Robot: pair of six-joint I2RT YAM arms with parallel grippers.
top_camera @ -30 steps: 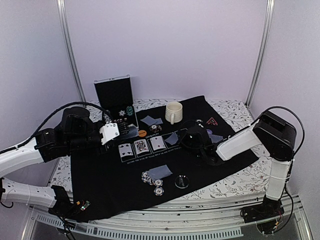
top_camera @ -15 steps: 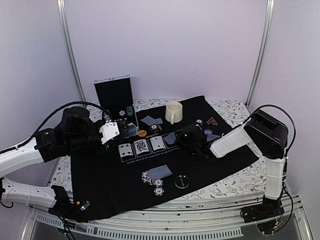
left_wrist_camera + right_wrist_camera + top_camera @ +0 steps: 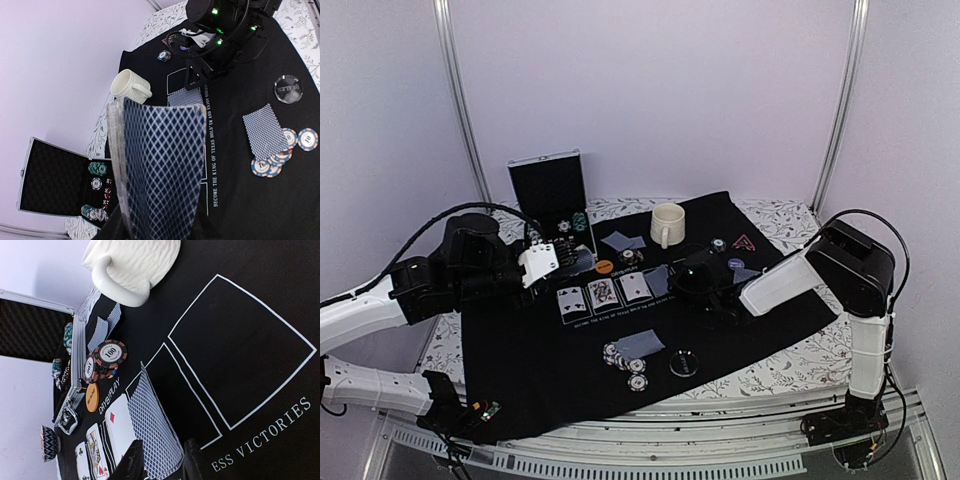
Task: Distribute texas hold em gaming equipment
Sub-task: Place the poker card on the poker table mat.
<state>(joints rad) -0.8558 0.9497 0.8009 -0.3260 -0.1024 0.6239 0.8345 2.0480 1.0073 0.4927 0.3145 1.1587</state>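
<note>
My left gripper (image 3: 542, 262) is shut on a deck of blue-backed cards (image 3: 160, 165), held upright above the mat's left side. My right gripper (image 3: 164, 462) is low over the mat's row of white boxes with its jaws apart. A face-down card (image 3: 155, 435) lies tilted between the fingers, beside the three face-up cards (image 3: 117, 432). Striped chips (image 3: 102, 360) and an orange disc (image 3: 92, 397) lie beyond them. Near the front are more chips (image 3: 625, 355), face-down cards (image 3: 642, 343) and a clear dealer disc (image 3: 684, 362).
A cream mug (image 3: 667, 224) stands at the back of the black mat (image 3: 520, 370). An open chip case (image 3: 550, 195) stands at the back left. A red-edged triangle (image 3: 744, 242), a purple disc (image 3: 736, 263) and a chip (image 3: 718, 244) lie at the back right.
My right gripper has moved down toward the mat with the card, and its jaws have parted. The left arm and its deck have stayed still.
</note>
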